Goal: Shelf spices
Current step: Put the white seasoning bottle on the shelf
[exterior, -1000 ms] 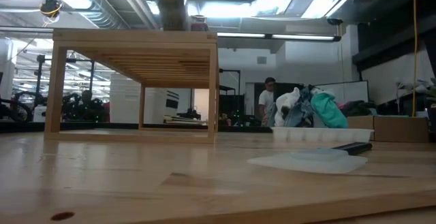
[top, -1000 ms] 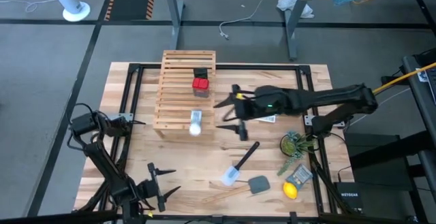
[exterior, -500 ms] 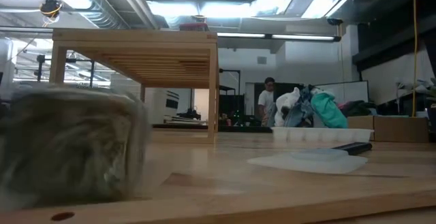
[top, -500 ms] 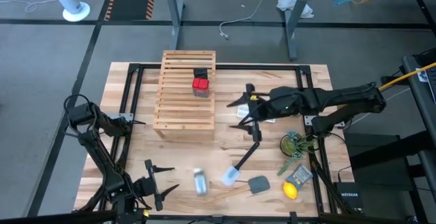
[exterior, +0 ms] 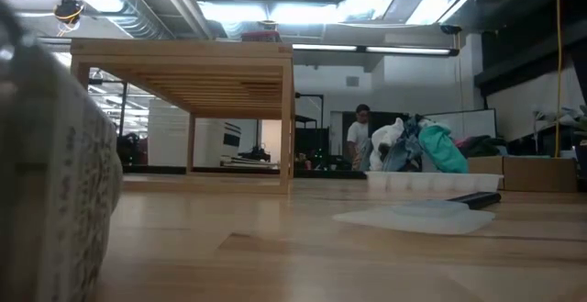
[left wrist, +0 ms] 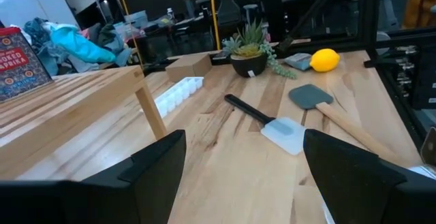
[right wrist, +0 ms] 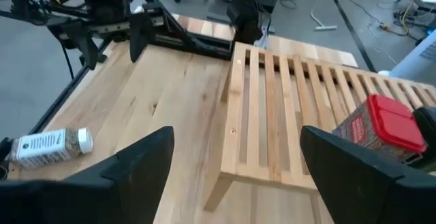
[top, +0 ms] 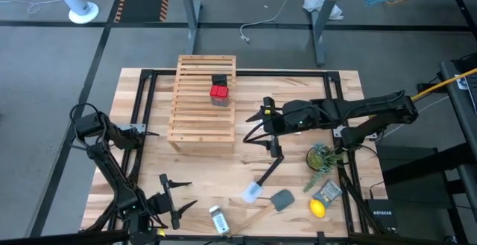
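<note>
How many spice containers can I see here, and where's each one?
3. The red container and the black container sit on the wooden shelf. The clear jar lies on its side at the table's front edge.

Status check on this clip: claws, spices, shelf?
Both claws open, empty: left, right. Red spice and black spice on shelf. Clear jar lying at table's near edge.

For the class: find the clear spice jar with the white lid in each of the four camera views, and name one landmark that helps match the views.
High view: the clear jar lies on its side at the table's near edge, off the shelf.
Low view: the jar fills the left edge, very close and blurred.
Left wrist view: the jar is at the lower right, mostly hidden behind the right finger.
Right wrist view: the jar lies at the lower left, apart from the shelf.
Shared landmark: the wooden slatted shelf, seen in every view.
</note>
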Available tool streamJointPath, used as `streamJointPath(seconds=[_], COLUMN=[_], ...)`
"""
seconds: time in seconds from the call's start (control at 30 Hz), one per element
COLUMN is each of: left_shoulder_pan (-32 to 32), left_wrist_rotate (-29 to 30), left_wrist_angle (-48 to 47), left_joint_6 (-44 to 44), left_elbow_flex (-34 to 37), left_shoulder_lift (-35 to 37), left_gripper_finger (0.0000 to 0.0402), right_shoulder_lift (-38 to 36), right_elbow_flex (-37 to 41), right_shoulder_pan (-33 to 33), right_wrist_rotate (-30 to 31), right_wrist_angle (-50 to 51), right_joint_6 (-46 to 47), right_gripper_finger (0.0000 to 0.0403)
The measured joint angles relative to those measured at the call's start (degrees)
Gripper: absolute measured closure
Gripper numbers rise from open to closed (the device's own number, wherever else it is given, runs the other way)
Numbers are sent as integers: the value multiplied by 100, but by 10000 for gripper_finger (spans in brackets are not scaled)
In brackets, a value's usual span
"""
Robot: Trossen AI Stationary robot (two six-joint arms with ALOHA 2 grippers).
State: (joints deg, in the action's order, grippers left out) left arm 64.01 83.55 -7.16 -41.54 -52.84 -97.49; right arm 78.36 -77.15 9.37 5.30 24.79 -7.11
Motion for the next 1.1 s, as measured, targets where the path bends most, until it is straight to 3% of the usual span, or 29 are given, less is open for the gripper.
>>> streamJointPath(seconds=[0.17, 0.37, 0.53, 0.77, 1.1], left_shoulder_pan=[2, 1, -37, -59, -61], left_wrist_rotate=[-117, -1000, -1093, -1484, -2038], left_wrist_angle=[12, 88, 530, 1381, 2184], left_joint_6=[-83, -980, -1605, -1748, -1470], left_elbow_flex=[0, 0, 0, 2, -1], left_shoulder_lift=[0, -48, -508, -1061, -1180], left_gripper_finger=[112, 112, 112, 112, 112], right_shoulder_lift=[128, 631, 1571, 2898, 3934], right_elbow_flex=[-5, -8, -8, 0, 0], right_shoulder_pan=[4, 316, 1069, 1858, 2550], right_wrist_rotate=[-332, -1378, -1347, -1349, -1500], right_wrist_angle=[117, 351, 127, 7, -1394], right_joint_6=[249, 1325, 1462, 1467, 2363], right_gripper_finger=[77, 77, 77, 77, 77])
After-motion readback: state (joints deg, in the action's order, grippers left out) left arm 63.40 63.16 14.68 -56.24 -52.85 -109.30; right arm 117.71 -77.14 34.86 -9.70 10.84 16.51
